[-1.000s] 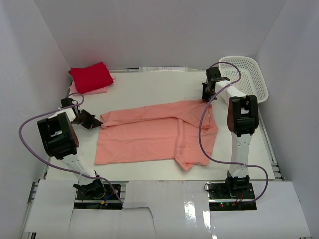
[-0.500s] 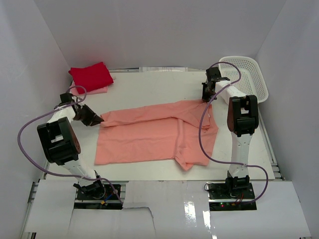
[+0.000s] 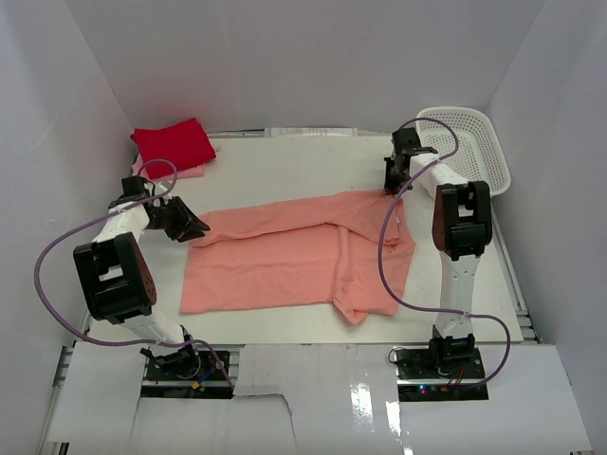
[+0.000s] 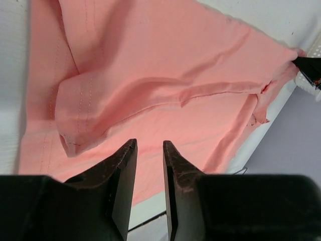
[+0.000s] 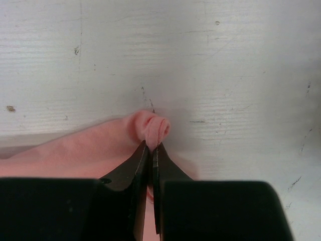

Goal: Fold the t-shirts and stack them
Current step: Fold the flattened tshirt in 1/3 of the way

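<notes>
Left gripper [image 3: 186,224], jaws parted and empty, hovers at the far-left corner of the salmon-pink t-shirt [image 3: 285,258], which lies lengthwise across the table [image 3: 285,171] between both arms. Red t-shirt [image 3: 173,145] sits folded on a pale pink t-shirt [image 3: 190,172], far left. Right gripper [image 5: 152,146] pinches the big shirt's far-right corner.

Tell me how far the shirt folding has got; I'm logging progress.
Done: the red shirt lies folded on the pale pink shirt at far left. In hand: the salmon shirt lies partly folded, the right gripper pinching its far corner, the left gripper open over its left end. Left: finishing that fold and stacking it.
</notes>
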Robot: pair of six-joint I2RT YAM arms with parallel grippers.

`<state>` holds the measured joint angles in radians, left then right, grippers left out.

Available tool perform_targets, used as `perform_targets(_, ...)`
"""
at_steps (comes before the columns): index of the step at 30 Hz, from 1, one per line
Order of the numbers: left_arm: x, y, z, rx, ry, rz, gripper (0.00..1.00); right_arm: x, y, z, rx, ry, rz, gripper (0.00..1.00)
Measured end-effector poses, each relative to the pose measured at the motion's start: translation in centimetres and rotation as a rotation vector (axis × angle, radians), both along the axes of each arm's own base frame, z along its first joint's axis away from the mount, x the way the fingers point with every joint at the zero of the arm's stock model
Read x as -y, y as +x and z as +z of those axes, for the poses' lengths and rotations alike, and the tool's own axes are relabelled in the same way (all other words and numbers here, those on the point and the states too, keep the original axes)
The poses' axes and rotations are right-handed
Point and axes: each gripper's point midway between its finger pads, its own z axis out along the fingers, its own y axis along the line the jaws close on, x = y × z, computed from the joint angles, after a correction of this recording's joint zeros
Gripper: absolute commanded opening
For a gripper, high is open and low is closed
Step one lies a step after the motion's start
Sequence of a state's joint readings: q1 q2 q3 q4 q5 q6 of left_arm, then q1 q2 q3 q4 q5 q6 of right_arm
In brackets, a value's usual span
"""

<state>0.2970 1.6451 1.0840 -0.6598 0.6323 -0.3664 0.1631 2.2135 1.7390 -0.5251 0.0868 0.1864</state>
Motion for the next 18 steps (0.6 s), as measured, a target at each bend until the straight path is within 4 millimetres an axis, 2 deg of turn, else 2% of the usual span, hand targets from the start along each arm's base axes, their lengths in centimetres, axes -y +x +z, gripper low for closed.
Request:
perform_targets(4,0.2,-0.4,-0.2,-0.016,-0.007,-0.004,0.42,-0.1,0.0,0.0,0.000,0.003,0.002,0.08)
perform_targets(7,0.3,-0.6,-0.3,-0.034,-0.021,0.015,0.36,-0.1,0.0,0.0,-0.001,0.004,0.002,0.08)
perform_targets(10,0.6,-1.2,-1.0,-0.067,-0.063,0.062,0.34,-0.1,0.0,0.0,-0.001,0.004,0.002,0.08)
perform_targets(13,1.1,-3.0,-1.8,-0.117,-0.128,0.155,0.41,-0.1,0.0,0.0,-0.001,0.005,0.003,0.08)
perform_targets(14,1.3,-3.7,-1.8,-0.132,-0.149,0.194,0.47,-0.1,0.0,0.0,-0.001,0.006,0.004,0.08)
perform_targets(18,1.5,-5.0,-0.6,-0.110,-0.185,0.323,0.50,-0.2,0.0,0.0,-0.002,0.008,0.005,0.08)
